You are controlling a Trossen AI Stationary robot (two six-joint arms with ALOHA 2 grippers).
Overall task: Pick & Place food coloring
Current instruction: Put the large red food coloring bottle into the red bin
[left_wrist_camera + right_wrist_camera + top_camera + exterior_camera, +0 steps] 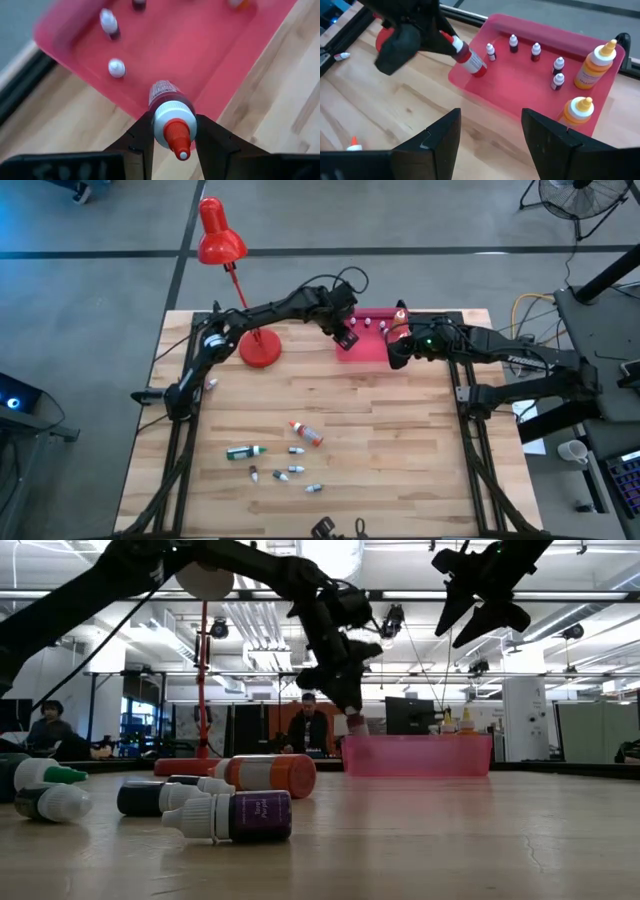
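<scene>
Hanging over the near edge of the pink tray [520,85], the left end effector [172,142] is pinching a red bottle [170,112] by its neck, one finger on each side of the white collar. The bottle has a white cap with a red tip and is tilted, its base pointing down toward the tray's rim. From the right wrist view you can see it's just above the tray's edge, not set down.

The right end effector [490,135] sits beside the tray on its other side, fingers partly open with nothing between them.

Inside the tray: five small dark bottles with white caps [535,51] standing upright, plus two bigger orange bottles [594,64] at the end nearest the right arm.

Rest of the food coloring is still lying out on the bench [400,440], well apart from the tray: an orange-red tube [306,433], a dark green one [243,451], and a handful of tiny whitish ones [295,470] scattered near them. One more tiny bottle [211,384] lies by the left arm's base.

Red lamp [221,238] stands on the bench with its round base just left of the tray. Low view shows people [310,727] sitting in the room behind.
</scene>
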